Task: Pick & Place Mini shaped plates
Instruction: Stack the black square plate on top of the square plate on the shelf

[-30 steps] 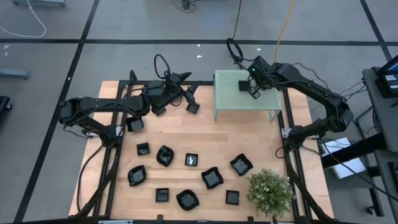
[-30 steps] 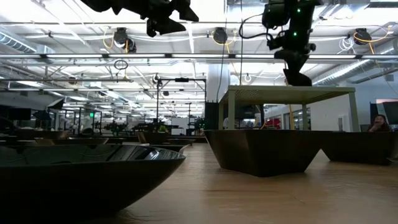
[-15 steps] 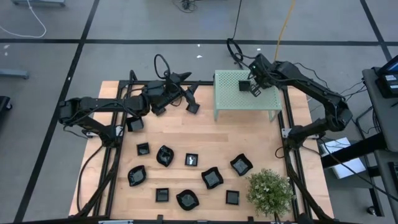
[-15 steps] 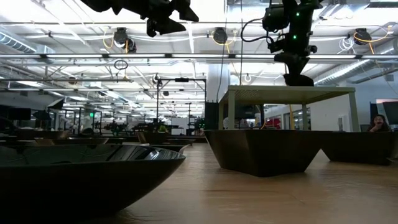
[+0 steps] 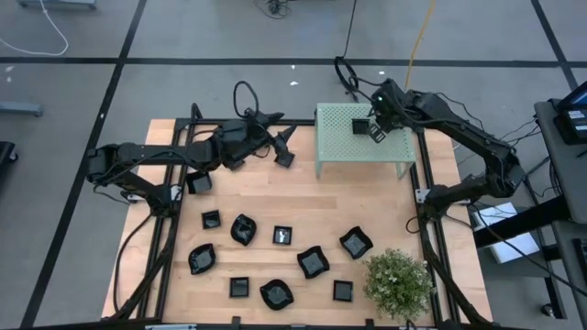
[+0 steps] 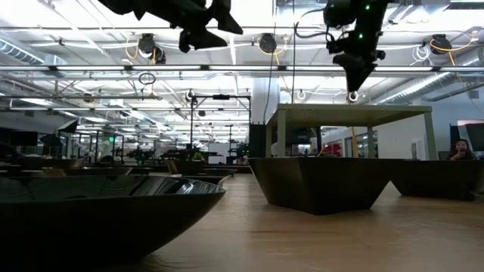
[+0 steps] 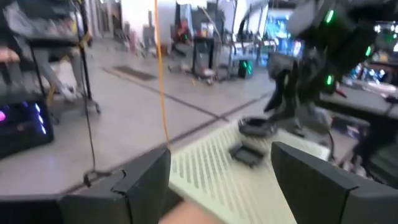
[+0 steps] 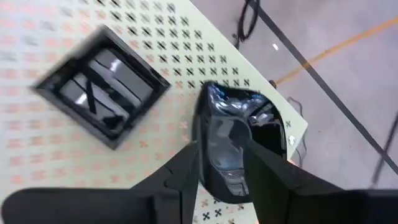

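Observation:
Two mini shaped plates lie flat on the pale green perforated stand [image 5: 348,147]: a square one [image 8: 102,93] and a wavy-rimmed one [image 8: 239,146]. My right gripper [image 5: 374,131] hangs open just above the wavy plate, one finger on either side of its rim. In the low view its fingertips [image 6: 352,81] stand clear above the stand's top. Several more black plates, such as [image 5: 313,262], rest on the wooden table. My left gripper [image 5: 286,145] hovers open and empty over the table's far part, left of the stand.
A small green bushy plant [image 5: 396,282] stands at the near right corner. The loose plates spread over the near half of the table, with one [image 5: 198,183] at the left under my left arm. Bare wood lies between them and the stand.
My right gripper has opened and let go of the wavy plate, which now lies on the stand beside the square one. The gripper has then risen a little above the stand's top.

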